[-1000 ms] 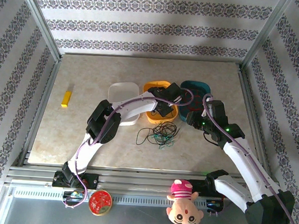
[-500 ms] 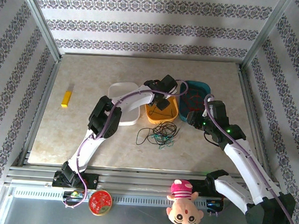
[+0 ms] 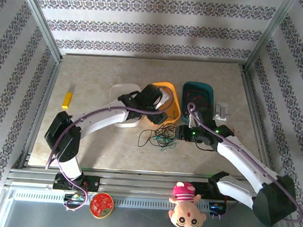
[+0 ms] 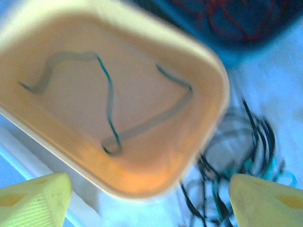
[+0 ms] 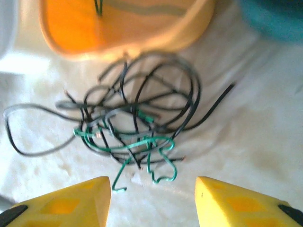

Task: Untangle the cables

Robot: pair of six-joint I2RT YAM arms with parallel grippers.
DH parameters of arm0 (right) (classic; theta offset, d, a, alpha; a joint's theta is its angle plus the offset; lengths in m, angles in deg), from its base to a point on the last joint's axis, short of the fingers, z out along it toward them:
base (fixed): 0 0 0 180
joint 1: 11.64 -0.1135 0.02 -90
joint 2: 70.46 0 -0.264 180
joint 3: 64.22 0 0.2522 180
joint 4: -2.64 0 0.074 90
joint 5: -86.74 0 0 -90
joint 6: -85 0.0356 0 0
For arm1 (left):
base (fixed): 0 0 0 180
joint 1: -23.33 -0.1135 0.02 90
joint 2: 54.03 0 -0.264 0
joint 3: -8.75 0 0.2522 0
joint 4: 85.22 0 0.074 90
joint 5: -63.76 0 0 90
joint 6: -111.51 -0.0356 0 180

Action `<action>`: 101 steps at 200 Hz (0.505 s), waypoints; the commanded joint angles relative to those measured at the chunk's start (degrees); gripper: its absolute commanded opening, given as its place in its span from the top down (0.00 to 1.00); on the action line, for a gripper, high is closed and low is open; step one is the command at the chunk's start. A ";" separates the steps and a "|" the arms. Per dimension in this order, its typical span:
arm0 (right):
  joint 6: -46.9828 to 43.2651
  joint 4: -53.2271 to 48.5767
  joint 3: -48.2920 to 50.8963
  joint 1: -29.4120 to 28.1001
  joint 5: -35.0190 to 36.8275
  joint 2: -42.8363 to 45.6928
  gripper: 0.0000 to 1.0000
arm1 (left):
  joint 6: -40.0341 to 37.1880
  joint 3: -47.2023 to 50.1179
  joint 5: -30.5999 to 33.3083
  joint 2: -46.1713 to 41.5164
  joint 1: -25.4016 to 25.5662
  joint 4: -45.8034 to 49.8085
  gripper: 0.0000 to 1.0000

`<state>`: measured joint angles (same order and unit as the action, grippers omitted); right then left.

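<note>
The right pincer (image 5: 151, 204) is half open and holds nothing. It is just beside the messy pile of black and green cables (image 5: 137, 127) near the middle of the tabletop (image 3: 102, 147). The left pincer (image 4: 150, 201) is wide open, above the orange tub (image 4: 215, 80). One green cable (image 4: 110, 104) lies in that tub. A red cable (image 3: 196, 102) lies in the blue tub (image 3: 199, 84) next to it.
</note>
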<state>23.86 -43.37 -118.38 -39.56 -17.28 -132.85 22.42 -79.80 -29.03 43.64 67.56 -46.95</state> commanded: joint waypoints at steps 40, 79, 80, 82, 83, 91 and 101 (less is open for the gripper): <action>-2.22 4.80 -1.13 -2.05 -5.42 -10.76 0.51 | 11.75 15.87 -1.12 -3.80 3.41 -14.96 0.26; -2.75 4.38 -3.66 -2.14 -3.96 -16.30 0.51 | 11.59 15.76 -1.93 -2.98 3.85 -16.27 0.32; -2.76 4.34 -3.73 -2.14 -4.02 -16.50 0.51 | 11.54 15.69 -1.99 -2.95 3.85 -16.26 0.32; -2.80 4.31 -3.83 -2.14 -4.07 -16.88 0.51 | 11.50 15.71 -2.03 -2.82 3.91 -16.19 0.33; -2.82 4.31 -3.86 -2.18 -4.08 -17.01 0.51 | 11.45 15.67 -2.08 -2.78 3.93 -16.18 0.33; -2.95 4.30 -4.28 -2.31 -3.86 -18.18 0.51 | 11.27 15.24 -2.49 -2.42 4.02 -15.79 0.35; -3.18 4.38 -4.80 -2.44 -3.19 -19.39 0.51 | 11.14 15.02 -3.13 -2.01 4.19 -15.47 0.37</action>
<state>21.96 -39.59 -121.03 -41.16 -21.24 -149.62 32.60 -63.36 -30.86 41.61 70.64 -60.43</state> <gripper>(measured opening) 0.493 0.646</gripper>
